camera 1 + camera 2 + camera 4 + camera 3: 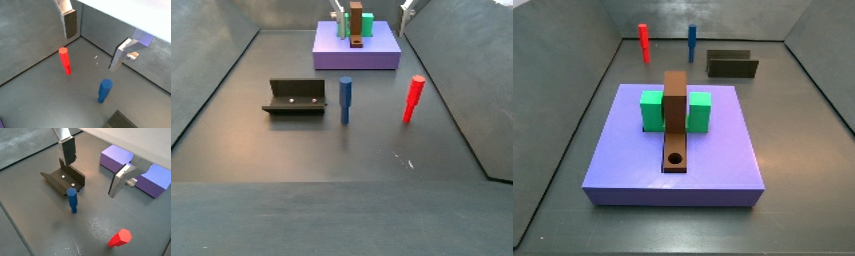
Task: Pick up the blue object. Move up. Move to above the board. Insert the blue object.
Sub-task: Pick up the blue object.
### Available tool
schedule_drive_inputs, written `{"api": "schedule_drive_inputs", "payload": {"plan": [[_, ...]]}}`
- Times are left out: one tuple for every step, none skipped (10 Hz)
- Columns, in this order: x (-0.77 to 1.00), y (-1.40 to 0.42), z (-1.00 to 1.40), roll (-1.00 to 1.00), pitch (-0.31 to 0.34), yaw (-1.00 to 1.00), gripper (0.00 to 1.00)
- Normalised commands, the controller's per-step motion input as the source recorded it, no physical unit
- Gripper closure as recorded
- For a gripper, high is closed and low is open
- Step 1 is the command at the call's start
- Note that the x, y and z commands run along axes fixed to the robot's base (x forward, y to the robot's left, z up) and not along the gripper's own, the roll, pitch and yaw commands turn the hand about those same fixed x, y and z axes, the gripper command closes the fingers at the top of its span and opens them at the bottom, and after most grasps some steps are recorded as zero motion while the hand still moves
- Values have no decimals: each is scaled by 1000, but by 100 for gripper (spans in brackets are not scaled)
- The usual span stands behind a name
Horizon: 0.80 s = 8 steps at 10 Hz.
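Blue object [71, 199] is standing ungrasped; the gripper [93, 170], jaws wide and empty, is hovering above, needing descent toward six o'clock.

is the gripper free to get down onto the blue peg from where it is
Probably yes: the blue object stands upright, apart from the fixture and red peg, and the open gripper is empty above the floor.

Gripper [93, 42] up high above the floor, pointing down. Fingers [69, 24] wide apart w/ nothing between them; silver plates w/ dark pads [69, 150] show in both wrist views.
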Motion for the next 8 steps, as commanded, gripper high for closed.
{"api": "schedule_drive_inputs", "payload": {"plan": [[0,0,-174,-141,-3,0,0],[183,574,-140,-403,-14,-114,0],[674,0,-126,-257,40,0,0],[760,-91,-123,-151,60,14,0],[623,-31,-220,-143,20,0,0],[617,-91,-306,-121,10,0,0],[557,-11,-437,-93,0,0,0],[466,-3,-480,-19,0,0,0]]}}
